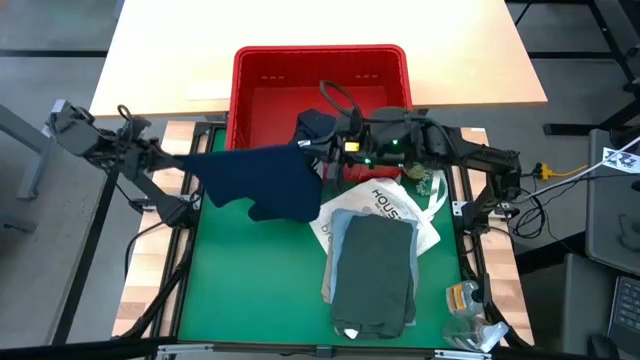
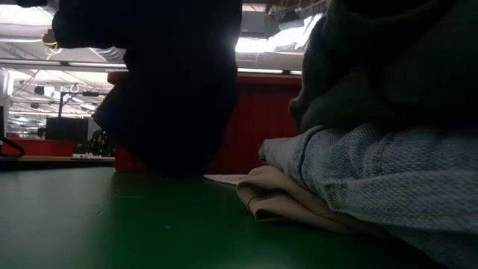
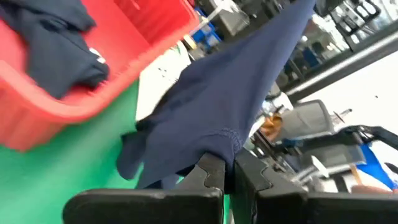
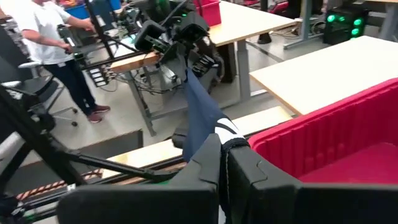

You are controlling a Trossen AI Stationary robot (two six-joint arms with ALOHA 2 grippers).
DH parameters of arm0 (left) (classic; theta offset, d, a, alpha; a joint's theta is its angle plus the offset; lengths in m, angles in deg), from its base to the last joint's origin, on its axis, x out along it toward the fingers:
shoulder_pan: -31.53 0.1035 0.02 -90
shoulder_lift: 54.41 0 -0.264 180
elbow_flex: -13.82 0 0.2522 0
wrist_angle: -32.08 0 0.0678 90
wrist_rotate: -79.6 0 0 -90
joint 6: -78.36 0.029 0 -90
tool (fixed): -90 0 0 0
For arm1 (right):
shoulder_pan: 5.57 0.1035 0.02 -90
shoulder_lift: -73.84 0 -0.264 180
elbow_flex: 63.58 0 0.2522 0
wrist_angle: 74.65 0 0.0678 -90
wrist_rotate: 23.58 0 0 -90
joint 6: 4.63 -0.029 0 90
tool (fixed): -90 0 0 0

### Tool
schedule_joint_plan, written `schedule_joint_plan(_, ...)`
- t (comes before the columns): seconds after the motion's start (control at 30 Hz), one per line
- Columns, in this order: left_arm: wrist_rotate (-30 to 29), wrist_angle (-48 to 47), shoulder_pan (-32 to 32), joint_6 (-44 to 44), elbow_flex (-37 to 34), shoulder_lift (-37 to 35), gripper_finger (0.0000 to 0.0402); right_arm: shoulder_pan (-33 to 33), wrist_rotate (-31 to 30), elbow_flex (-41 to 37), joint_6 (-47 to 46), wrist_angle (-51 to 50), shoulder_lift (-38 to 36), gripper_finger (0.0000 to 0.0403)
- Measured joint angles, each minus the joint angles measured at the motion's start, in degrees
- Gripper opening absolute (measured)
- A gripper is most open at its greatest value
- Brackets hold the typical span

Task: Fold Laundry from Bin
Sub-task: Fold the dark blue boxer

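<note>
A navy garment (image 1: 265, 180) is stretched in the air between my two grippers, over the green mat (image 1: 250, 290), just in front of the red bin (image 1: 320, 65). My left gripper (image 1: 190, 160) is shut on its left end and my right gripper (image 1: 322, 150) on its right end, by the bin's near wall. In the low view the garment (image 2: 172, 97) hangs down close to the mat. Another navy garment (image 1: 315, 125) lies in the bin. An olive garment (image 1: 375, 270) lies folded on a light blue one (image 1: 345, 225) and a beige one (image 2: 276, 198). My left gripper pinches an edge of the navy garment (image 3: 217, 146) between its two shut fingers. The cloth runs away from the fingers toward the other arm and sags below. One layer or several, I cannot tell. My right gripper pinches the navy garment at an edge with white marks (image 4: 227, 129) between its two shut fingers. From there the cloth (image 4: 199, 106) stretches as a narrow band to my left gripper (image 4: 186, 53), lifted off the mat.
The folded stack lies on a white printed tote bag (image 1: 385, 200) on the mat's right half. Small items (image 1: 465, 300) stand at the mat's near right corner. A pale wooden table (image 1: 320, 30) lies beyond the bin. A person (image 4: 43, 31) stands in the room.
</note>
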Motion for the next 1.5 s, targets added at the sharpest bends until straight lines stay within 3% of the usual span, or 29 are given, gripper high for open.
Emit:
schedule_joint_plan(0.27,-8.03,-4.81,0.01,1.13,5.48,0.00,0.0000,-4.24,-0.02,0.00,0.00,0.68,0.22,0.0010)
schedule_joint_plan(0.43,-5.66,-4.86,0.01,1.32,3.74,0.04,0.0000,-3.68,3.58,0.00,0.02,-2.79,0.35,0.0010)
schedule_joint_plan(0.67,4.21,-4.08,0.00,-5.18,-5.66,0.29,0.0000,2.09,1.97,-0.51,-0.33,-12.48,0.42,0.0010)
schedule_joint_plan(0.83,12.81,-0.05,0.01,-10.16,-16.06,0.70,0.0000,8.77,-1.79,-7.10,-5.51,-15.71,0.81,0.0010)
schedule_joint_plan(1.17,32.24,25.26,-0.01,-13.84,-36.16,7.38,0.0000,19.99,-0.56,-22.50,-18.90,-13.02,0.70,0.0010)
schedule_joint_plan(1.3,38.88,33.72,-0.04,-14.00,-39.76,13.27,0.0000,24.38,0.83,-28.54,-21.91,-8.67,0.72,0.0010)
schedule_joint_plan(1.5,46.73,37.39,-1.82,-17.76,-40.61,23.45,0.0000,28.77,3.81,-36.20,-23.86,-0.13,0.81,0.0010)
